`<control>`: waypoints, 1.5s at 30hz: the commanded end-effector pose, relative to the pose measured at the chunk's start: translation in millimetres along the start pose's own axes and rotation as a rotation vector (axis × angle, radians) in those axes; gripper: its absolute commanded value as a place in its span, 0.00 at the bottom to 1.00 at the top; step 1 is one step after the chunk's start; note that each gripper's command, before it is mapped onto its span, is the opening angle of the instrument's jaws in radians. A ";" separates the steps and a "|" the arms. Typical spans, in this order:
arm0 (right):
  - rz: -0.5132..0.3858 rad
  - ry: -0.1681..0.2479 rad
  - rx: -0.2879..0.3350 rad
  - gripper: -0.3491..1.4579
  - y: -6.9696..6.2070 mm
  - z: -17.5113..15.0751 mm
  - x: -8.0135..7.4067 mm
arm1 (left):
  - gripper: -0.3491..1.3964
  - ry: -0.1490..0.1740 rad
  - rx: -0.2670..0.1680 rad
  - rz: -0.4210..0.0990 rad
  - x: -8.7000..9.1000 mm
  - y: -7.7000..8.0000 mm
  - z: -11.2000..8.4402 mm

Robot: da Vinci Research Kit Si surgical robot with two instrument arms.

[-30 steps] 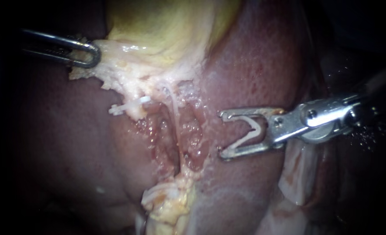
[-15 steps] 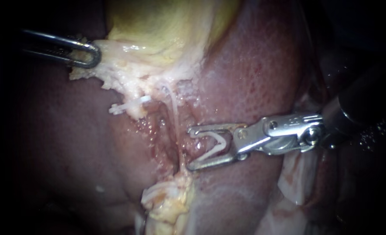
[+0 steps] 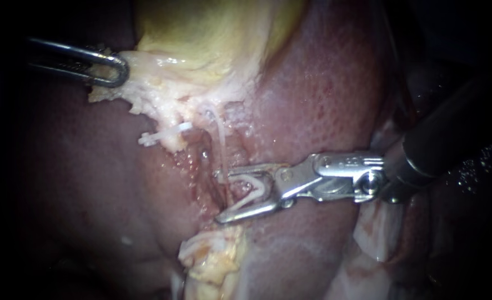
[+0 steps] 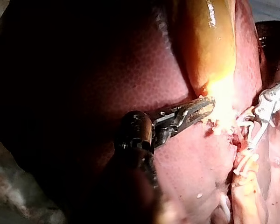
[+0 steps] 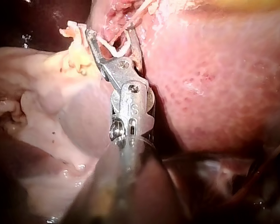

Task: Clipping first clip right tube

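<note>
Right tube point(image 3: 219, 133), vertical, straddled by clip point(image 3: 251, 189) right hand point(image 3: 219, 198) holds; left hand point(image 3: 121, 72) grips gallbladder point(image 3: 201, 39)

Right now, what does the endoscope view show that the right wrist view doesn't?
Only the endoscope: my left instrument gripping pale fatty tissue, a small white clip already placed, and the thin pale tube between the jaws of my right instrument. Only the right wrist: folded pale pink tissue beside that instrument. Both: the right instrument holding an open white V-shaped clip, and the reddish liver.
</note>
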 end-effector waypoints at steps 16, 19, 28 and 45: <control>0.026 0.011 0.153 0.43 -5.4 0.2 3.1 | 0.00 0.000 0.000 0.000 0.0 0.0 0.0; 0.091 0.012 0.155 0.40 -5.6 0.0 4.0 | 0.00 0.000 0.000 0.000 0.0 0.0 0.0; 0.209 0.023 0.114 0.16 -5.8 -0.6 4.0 | 0.00 0.000 0.000 0.000 0.0 0.0 0.0; 0.243 0.028 0.096 0.00 -5.9 -1.2 3.5 | 0.00 0.000 0.000 0.000 0.0 0.0 0.1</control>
